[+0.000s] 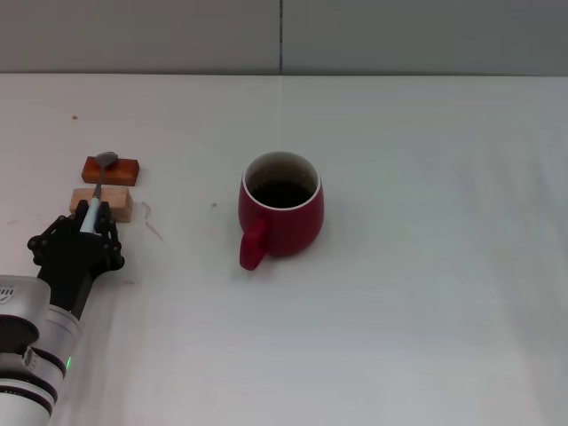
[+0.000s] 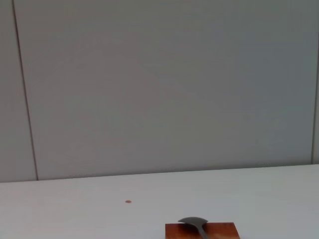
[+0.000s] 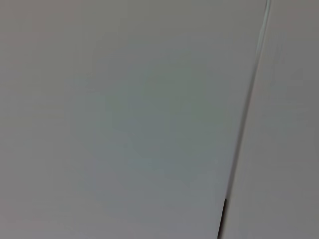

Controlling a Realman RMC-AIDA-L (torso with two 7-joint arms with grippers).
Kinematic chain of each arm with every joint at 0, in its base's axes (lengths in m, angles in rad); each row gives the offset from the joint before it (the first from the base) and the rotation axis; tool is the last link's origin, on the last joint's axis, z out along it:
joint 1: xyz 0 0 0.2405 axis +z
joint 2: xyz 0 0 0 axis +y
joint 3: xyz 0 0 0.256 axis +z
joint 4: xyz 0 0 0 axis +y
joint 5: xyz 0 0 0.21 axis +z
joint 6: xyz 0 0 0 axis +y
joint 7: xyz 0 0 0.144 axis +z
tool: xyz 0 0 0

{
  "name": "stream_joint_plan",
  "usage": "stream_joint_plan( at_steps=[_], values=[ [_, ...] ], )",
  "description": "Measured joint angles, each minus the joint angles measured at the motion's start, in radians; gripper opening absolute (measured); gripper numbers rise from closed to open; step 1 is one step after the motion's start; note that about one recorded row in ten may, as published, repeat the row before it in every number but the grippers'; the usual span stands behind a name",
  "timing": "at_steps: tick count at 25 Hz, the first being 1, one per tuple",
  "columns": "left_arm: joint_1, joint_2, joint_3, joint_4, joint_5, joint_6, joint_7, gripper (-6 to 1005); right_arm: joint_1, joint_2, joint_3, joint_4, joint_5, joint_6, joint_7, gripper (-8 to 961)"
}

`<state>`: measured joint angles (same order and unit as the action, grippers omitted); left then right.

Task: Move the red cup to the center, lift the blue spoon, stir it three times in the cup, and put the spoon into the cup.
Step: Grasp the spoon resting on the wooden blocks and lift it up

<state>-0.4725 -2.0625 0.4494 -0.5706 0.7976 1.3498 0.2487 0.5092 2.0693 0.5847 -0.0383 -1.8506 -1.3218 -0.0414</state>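
Status: red cup (image 1: 282, 206) sits upright near the middle of the table (image 1: 426, 293), handle toward 7 o'clock, so the centering step looks done as far as I can judge.

Spoon step is in hand. Blue spoon (image 1: 96, 191) lies across two small blocks at roughly 9 o'clock from the cup, well apart from it: silver bowl on the orange-red block (image 1: 112, 169), handle over the tan block (image 1: 101, 202). Left gripper (image 1: 82, 238) is at the handle end, at 6 o'clock of the blocks, with black fingers either side of the pale handle. Can't tell whether they are clamped on it or just bracketing it. Spoon is not lifted; it rests on the blocks.

Left to do: lift, three stirs in the cup, drop the spoon in.

Right arm: not visible in the head view, parked somewhere out of frame.

View differences:
- Head view is the only one showing the cup, the gripper and the spoon's full length.
- Left wrist view looks low along the table and catches only the spoon bowl (image 2: 194, 222) on the orange-red block (image 2: 202, 231), with the wall behind. No fingers, no cup.
- Right wrist view shows only a plain grey surface with a seam, nothing of the task.
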Motion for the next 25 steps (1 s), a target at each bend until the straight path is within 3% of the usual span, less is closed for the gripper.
stream_joint_plan(
  at_steps=[25],
  values=[
    [-0.006,-0.005,0.0,0.008,0.0,-0.008,-0.001,191,0.0,0.0,0.0,0.0,-0.001,0.003,0.0,596]
  ],
)
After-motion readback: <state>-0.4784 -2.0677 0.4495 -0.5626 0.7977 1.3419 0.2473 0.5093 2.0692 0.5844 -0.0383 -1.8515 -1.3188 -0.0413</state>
